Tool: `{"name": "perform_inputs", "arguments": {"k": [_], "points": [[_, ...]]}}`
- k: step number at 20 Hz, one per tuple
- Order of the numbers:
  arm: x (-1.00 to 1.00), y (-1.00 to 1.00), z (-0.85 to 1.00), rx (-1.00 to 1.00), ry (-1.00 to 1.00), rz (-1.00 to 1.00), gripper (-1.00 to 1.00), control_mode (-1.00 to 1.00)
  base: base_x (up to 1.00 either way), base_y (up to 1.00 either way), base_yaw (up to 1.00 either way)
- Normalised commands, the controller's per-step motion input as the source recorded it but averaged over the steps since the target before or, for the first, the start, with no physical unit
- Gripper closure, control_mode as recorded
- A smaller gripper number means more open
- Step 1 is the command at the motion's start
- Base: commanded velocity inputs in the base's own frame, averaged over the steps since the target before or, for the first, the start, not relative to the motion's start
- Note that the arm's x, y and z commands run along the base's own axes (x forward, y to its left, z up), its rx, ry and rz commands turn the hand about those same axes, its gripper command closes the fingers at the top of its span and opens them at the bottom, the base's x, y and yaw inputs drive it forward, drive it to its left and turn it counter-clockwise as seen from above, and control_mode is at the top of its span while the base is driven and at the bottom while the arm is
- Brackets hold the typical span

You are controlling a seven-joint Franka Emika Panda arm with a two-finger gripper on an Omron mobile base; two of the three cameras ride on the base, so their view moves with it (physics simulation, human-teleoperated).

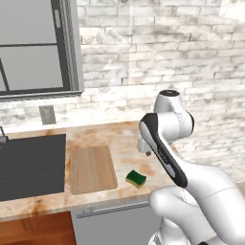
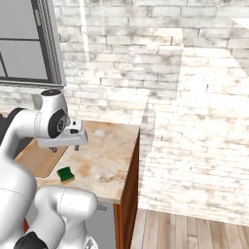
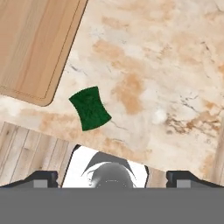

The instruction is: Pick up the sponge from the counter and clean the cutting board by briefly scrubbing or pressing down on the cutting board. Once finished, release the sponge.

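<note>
sponge point(image 3: 90, 108) pickup step, not yet started. largest first: counter point(image 1: 125, 137), then cutting board point(image 1: 93, 169), then sponge lying on the counter just beside the board's near corner, by the front edge. my gripper point(image 3: 112, 177) hangs released, high above; i'd shift over the sponge, match its tilt, drop straight.

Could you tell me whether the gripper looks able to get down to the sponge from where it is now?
Probably yes: the sponge lies alone on the counter, apart from the cutting board, and the open gripper hangs above with nothing between.
</note>
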Motion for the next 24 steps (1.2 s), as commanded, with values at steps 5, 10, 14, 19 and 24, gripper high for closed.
{"name": "perform_inputs", "arguments": {"k": [5,10,14,19,24], "points": [[-0.09,0.45,-0.48,-0.04,0.04,0.38,-1.00,-1.00,0.00,0.00,0.00],[0.00,0.31,-0.45,-0.11,0.01,0.23,-1.00,-1.00,0.00,0.00,0.00],[0.01,0.12,-0.41,-0.04,0.00,0.11,-1.00,-1.00,0.00,0.00,0.00],[0.15,0.05,-0.32,-0.01,0.00,0.05,-1.00,-1.00,0.00,0.00,0.00],[0.23,0.03,-0.26,0.00,0.00,0.01,-1.00,-1.00,0.00,0.00,0.00]]}}
